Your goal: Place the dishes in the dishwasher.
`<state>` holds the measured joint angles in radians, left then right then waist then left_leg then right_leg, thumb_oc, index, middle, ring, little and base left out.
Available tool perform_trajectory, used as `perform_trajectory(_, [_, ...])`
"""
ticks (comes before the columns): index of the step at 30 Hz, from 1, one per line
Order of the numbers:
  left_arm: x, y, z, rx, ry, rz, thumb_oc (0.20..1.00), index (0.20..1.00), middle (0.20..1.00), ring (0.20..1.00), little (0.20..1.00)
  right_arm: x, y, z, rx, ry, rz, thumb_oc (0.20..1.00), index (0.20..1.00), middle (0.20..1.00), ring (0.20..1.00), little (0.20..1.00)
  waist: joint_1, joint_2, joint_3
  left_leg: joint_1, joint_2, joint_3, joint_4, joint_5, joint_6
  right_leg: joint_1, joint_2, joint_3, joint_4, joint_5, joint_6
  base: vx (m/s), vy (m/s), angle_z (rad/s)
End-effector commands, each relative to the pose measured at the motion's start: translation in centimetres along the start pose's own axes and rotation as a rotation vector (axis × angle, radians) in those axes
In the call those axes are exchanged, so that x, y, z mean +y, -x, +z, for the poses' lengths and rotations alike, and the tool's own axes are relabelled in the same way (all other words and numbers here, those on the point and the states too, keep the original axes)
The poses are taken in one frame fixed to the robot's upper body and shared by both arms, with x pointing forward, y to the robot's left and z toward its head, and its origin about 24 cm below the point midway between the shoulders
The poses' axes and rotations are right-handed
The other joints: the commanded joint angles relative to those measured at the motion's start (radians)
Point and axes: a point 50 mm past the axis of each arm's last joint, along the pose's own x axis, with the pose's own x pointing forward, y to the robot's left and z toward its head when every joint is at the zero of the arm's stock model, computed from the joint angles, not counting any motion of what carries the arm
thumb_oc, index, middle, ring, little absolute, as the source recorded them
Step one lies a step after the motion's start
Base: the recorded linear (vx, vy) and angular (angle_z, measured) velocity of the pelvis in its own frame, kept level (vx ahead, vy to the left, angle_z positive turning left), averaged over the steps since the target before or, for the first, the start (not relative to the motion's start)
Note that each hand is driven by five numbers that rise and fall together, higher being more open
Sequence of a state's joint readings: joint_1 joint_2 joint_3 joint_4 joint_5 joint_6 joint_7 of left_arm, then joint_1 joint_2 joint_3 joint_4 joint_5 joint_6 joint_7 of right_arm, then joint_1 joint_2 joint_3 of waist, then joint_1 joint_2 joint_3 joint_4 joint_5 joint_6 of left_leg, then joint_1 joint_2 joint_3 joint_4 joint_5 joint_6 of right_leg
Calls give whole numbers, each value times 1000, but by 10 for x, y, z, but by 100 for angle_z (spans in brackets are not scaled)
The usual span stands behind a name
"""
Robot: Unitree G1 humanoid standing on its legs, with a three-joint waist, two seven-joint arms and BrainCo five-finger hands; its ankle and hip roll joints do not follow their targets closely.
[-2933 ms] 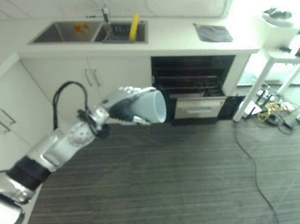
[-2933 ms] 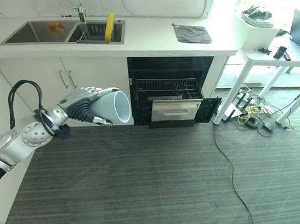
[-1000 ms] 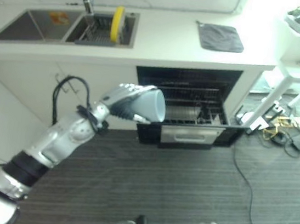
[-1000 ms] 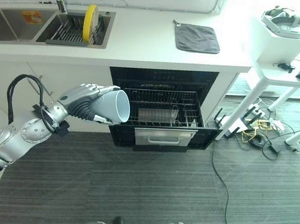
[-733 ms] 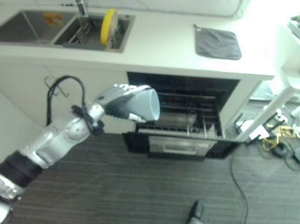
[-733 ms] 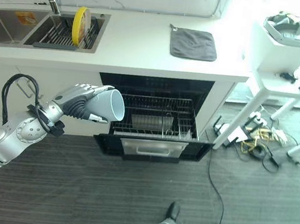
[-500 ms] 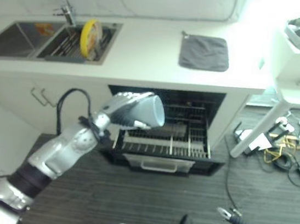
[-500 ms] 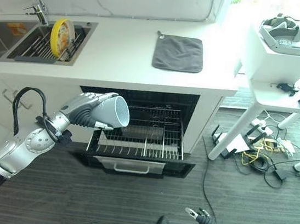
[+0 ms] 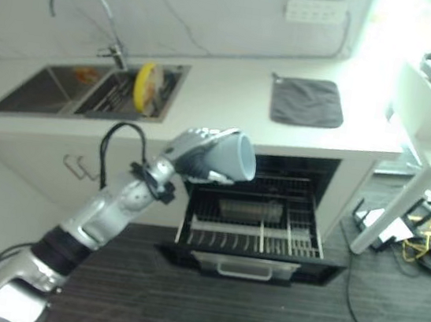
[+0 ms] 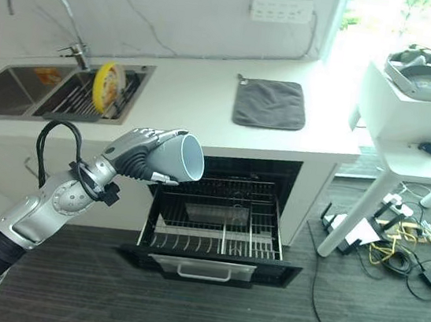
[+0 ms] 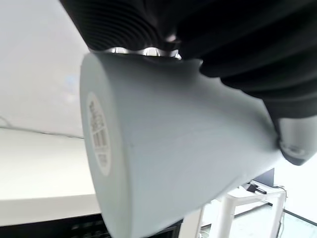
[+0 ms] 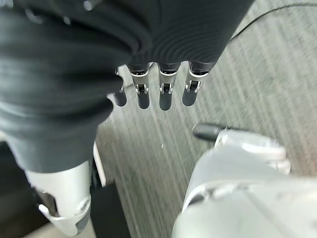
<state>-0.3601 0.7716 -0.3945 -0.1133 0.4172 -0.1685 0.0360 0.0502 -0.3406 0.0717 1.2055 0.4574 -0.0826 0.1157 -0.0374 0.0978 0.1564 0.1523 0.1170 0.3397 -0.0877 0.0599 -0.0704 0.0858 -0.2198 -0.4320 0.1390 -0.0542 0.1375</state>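
Note:
My left hand (image 10: 138, 155) is shut on a pale grey cup (image 10: 180, 158), held sideways with its mouth toward the right. The cup hangs above the left back corner of the open dishwasher's pulled-out wire rack (image 10: 214, 228). In the left wrist view the cup (image 11: 173, 158) lies under the hand's dark cover (image 11: 223, 44). A grey dish (image 10: 216, 213) lies in the rack. A yellow plate (image 10: 106, 83) stands on edge in the sink's drying rack. My right hand (image 12: 163, 94) hangs low over the floor, fingers straight and holding nothing.
The dishwasher drawer is pulled out in front of me. On the white counter are a grey cloth (image 10: 269, 103), a double sink (image 10: 18, 91) and a tap (image 10: 71, 47). A white side table (image 10: 416, 148) and floor cables (image 10: 396, 240) stand to the right.
The camera has moved closer, so the dishwasher now sits squarely in front. My left hand still holds the cup, now over the rack's left corner.

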Motion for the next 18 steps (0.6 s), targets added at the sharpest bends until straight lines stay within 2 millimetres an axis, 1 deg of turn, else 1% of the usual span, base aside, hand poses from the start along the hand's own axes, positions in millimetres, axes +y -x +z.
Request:
perform_trajectory(1, [34,-4,7,-61,-72,102,200,200,200,200,200,13,-4,20,-95,-82,10,1000,1000,1000,1000,1000,7,-29,26,-15,27,9,10,-15,-16,12,-8,62,-63,54,31,-11,43,1])
perform_trajectory(2, [36,-4,6,-58,-61,111,200,200,200,200,200,14,-4,22,-107,-106,3,1000,1000,1000,1000,1000,7,-32,24,-14,26,19,9,-17,-12,13,-12,56,-63,55,35,-14,57,-2])
perform_trajectory(4, [40,-6,2,-43,30,177,200,200,200,200,200,12,-4,27,-156,-183,-21,1000,1000,1000,1000,1000,6,-44,24,-10,29,47,14,-22,-2,13,-19,39,-52,53,38,30,46,-9])
perform_trajectory(5, [42,-5,1,-33,101,252,200,200,200,200,200,8,-2,34,-217,-240,-30,1000,1000,1000,1000,1000,9,-53,23,5,29,47,12,-37,-6,28,-22,41,-49,36,47,74,18,-9])
perform_trajectory(7, [43,0,-3,-15,159,321,200,200,200,200,200,9,0,45,-285,-274,-33,1000,1000,1000,1000,1000,14,-64,25,10,30,59,16,-38,-2,33,-27,31,-48,39,47,39,-21,-13])
perform_trajectory(9, [44,9,-12,16,281,457,200,200,200,200,200,12,5,68,-415,-328,-46,1000,1000,1000,1000,1000,21,-87,27,8,36,78,38,-47,1,37,-36,14,-46,44,49,-4,-79,-17])
perform_trajectory(10, [44,13,-20,39,336,538,200,200,200,200,200,12,9,78,-476,-347,-73,1000,1000,1000,1000,1000,17,-98,27,11,40,87,47,-54,4,38,-40,12,-48,49,51,-11,-82,-16])
perform_trajectory(11, [45,14,-21,42,349,579,200,200,200,200,200,11,10,81,-493,-358,-89,1000,1000,1000,1000,1000,18,-103,27,10,43,92,55,-56,4,38,-41,10,-49,52,51,1,-132,-24])
perform_trajectory(12, [32,19,-20,43,400,647,200,200,200,200,200,4,16,102,-583,-435,-148,1000,1000,1000,1000,1000,21,-121,31,13,54,102,76,-64,0,43,-43,4,-56,63,52,13,-106,-29])
perform_trajectory(14, [23,21,-20,88,423,740,200,200,200,200,200,5,24,120,-679,-453,-173,1000,1000,1000,1000,1000,18,-128,35,20,58,104,88,-73,3,52,-42,6,-67,71,49,34,-69,-25])
perform_trajectory(15, [22,25,-24,133,422,833,200,200,200,200,200,6,32,135,-755,-436,-181,1000,1000,1000,1000,1000,12,-132,32,24,58,105,94,-79,5,55,-41,14,-74,75,50,58,-30,-17])
perform_trajectory(16, [21,32,-30,195,406,943,200,200,200,200,200,5,45,152,-875,-449,-200,1000,1000,1000,1000,1000,4,-135,28,30,57,105,97,-85,6,57,-38,25,-81,78,50,50,-22,-17])
perform_trajectory(17, [21,32,-31,208,403,962,200,200,200,200,200,6,49,156,-904,-450,-198,1000,1000,1000,1000,1000,1,-136,26,31,57,105,98,-87,7,57,-37,27,-82,78,50,49,-21,-39])
perform_trajectory(18, [19,34,-33,227,403,994,200,200,200,200,200,10,58,166,-974,-432,-192,1000,1000,1000,1000,1000,-6,-139,23,32,56,106,102,-91,9,56,-35,34,-83,78,49,43,-17,-45])
